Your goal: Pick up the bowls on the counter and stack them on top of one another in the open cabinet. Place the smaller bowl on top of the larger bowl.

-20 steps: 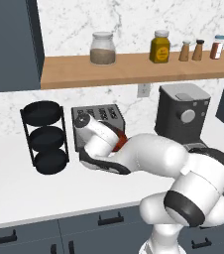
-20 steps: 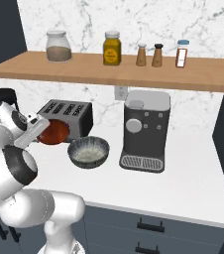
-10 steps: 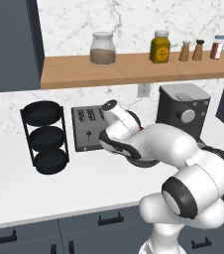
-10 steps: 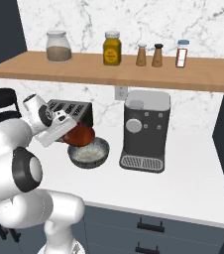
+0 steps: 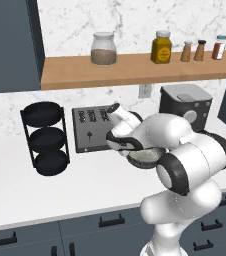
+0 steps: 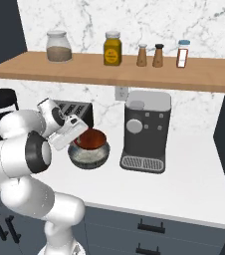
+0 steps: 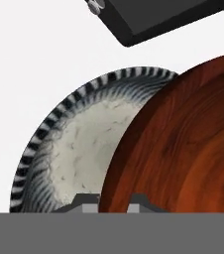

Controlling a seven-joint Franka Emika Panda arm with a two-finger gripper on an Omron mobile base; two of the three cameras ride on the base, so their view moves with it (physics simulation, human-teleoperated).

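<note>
Left base view
- grey bowl (image 5: 144, 157): on the counter (image 5: 15, 185) right of centre in the frame, just in front of the toaster (image 5: 96, 129); its pale speckled inside shows below the white wrist.
- gripper (image 5: 126, 145): at the end of the forearm, pointing down over the grey bowl's left rim; the fingertips are hidden by the hand.
- cabinet (image 5: 10, 45): the dark panel in the upper left corner, well apart from both bowls.

Right base view
- red-brown bowl (image 6: 90, 139): left of centre, sitting tilted above the grey bowl's (image 6: 88, 156) opening, overlapping it.
- gripper (image 6: 77, 137): at the red-brown bowl's left rim, closed on that rim as far as this view tells.
- coffee machine (image 6: 146, 130): just right of the two bowls, apart from them.

Hand view
- red-brown bowl (image 7: 183, 144): covers the right half of the frame, its near rim running down to the fingertips (image 7: 86, 201) at the bottom edge; the rim passes between them, so the grip reads as clamped on the rim.
- grey bowl (image 7: 74, 149): beneath and to the left, its striped edge showing past the red-brown one.
- offset: the held bowl sits toward the right of the grey bowl's centre, not concentric.
- judgement: nesting here calls for a shift toward frame left; the cabinet step is not yet done.
</note>
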